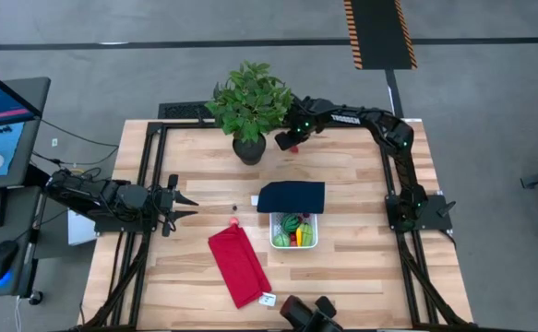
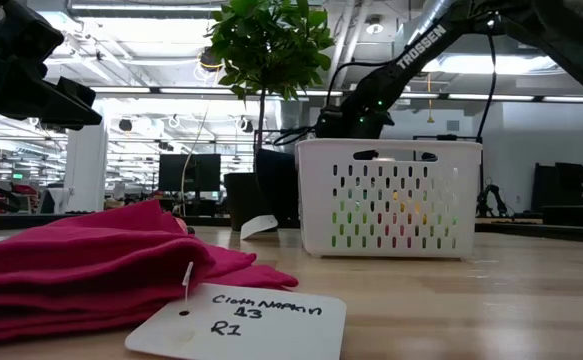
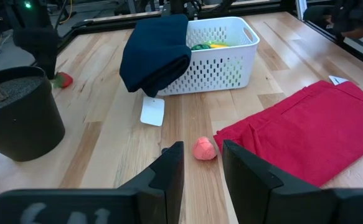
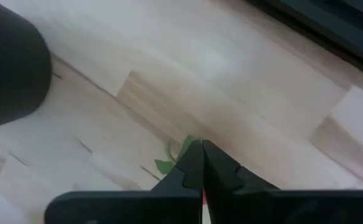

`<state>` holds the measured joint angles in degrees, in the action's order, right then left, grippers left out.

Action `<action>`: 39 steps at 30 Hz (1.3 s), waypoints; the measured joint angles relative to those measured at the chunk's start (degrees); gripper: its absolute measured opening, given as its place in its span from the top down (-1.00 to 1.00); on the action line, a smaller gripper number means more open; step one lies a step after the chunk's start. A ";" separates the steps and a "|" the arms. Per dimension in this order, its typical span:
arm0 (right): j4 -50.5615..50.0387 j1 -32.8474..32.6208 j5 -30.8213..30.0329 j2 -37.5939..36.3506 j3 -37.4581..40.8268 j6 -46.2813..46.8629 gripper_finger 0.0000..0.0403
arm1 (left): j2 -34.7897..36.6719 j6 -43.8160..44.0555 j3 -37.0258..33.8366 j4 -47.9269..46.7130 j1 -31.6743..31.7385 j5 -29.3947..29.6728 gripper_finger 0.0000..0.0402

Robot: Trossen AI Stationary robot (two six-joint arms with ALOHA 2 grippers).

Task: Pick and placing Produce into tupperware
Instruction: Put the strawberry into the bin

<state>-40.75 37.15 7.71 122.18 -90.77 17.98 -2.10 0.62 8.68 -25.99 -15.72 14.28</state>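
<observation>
Right pincer [image 4: 201, 163] shut on strawberry [image 4: 176, 157], leaves outward.

On the table stand one white perforated container [image 1: 293, 231], one dark navy cloth-like cover [image 1: 291, 196] draped against its far edge, one red folded cloth [image 1: 238, 265] just beside the container, and one potted plant [image 1: 250, 106] beyond it. Loose produce counts one small red piece [image 3: 204, 149] near the container and one strawberry [image 3: 61, 79] by the plant pot. Inside the container, green, orange and red pieces crowd together, their number unclear.
</observation>
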 joint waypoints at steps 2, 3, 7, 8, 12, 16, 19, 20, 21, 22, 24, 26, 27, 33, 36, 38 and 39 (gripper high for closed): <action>-1.84 0.10 -0.04 0.08 -1.40 -0.17 0.92 | 0.00 0.00 0.01 0.00 0.00 -0.01 0.50; -2.68 0.09 -0.06 0.08 -2.23 -0.29 0.94 | -0.01 0.00 0.01 0.00 0.01 -0.01 0.50; -7.71 0.07 -0.05 0.08 -4.93 -0.40 0.93 | -0.01 0.00 0.01 0.01 0.01 0.00 0.50; -8.50 0.04 -0.03 0.08 -5.45 -0.40 0.93 | 0.01 0.00 0.01 -0.01 -0.01 -0.02 0.50; -11.63 0.09 0.00 0.05 -6.73 -0.04 0.95 | 0.01 0.00 0.00 0.00 0.00 -0.01 0.50; -14.22 0.32 -0.02 0.03 -7.66 -0.05 0.95 | 0.01 0.00 -0.01 0.01 0.01 0.00 0.50; -16.14 0.82 0.01 0.03 -9.08 -0.05 0.95 | 0.00 0.00 -0.01 0.01 0.01 -0.02 0.50; -16.39 1.08 0.06 0.01 -9.75 -0.05 0.95 | 0.00 0.00 0.01 0.00 0.01 -0.01 0.50; -16.76 1.28 0.34 -0.02 -10.38 -0.11 0.95 | 0.01 0.00 -0.01 0.00 0.00 0.00 0.50; -17.50 1.43 0.88 -0.03 -11.05 -0.47 0.95 | 0.00 0.00 0.00 0.00 0.01 0.00 0.50; -19.08 1.81 1.51 -0.03 -12.59 -1.95 0.95 | -0.01 0.00 0.01 0.01 0.01 0.00 0.50; -20.72 1.82 1.51 -0.03 -14.44 -2.99 0.95 | 0.01 0.00 0.01 0.01 -0.01 0.00 0.50; -21.73 1.75 1.38 -0.03 -15.25 -3.00 0.95 | 0.00 0.00 0.00 0.00 0.00 -0.01 0.50; -28.40 3.21 1.05 -0.03 -19.48 -1.50 0.95 | 0.01 0.00 -0.01 -0.01 -0.01 0.00 0.50; -30.87 4.81 1.09 -0.03 -21.81 0.04 0.95 | 0.00 0.00 0.01 0.00 0.01 -0.01 0.50; -31.49 5.80 1.32 -0.05 -23.31 0.97 0.95 | -0.01 0.00 0.01 0.00 0.00 0.00 0.50; -31.77 6.18 1.37 -0.05 -24.05 1.43 0.95 | 0.00 0.00 0.00 0.01 0.00 -0.01 0.50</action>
<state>-72.53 43.32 9.08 122.13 -114.82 19.41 -2.10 0.62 8.67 -25.98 -15.72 14.28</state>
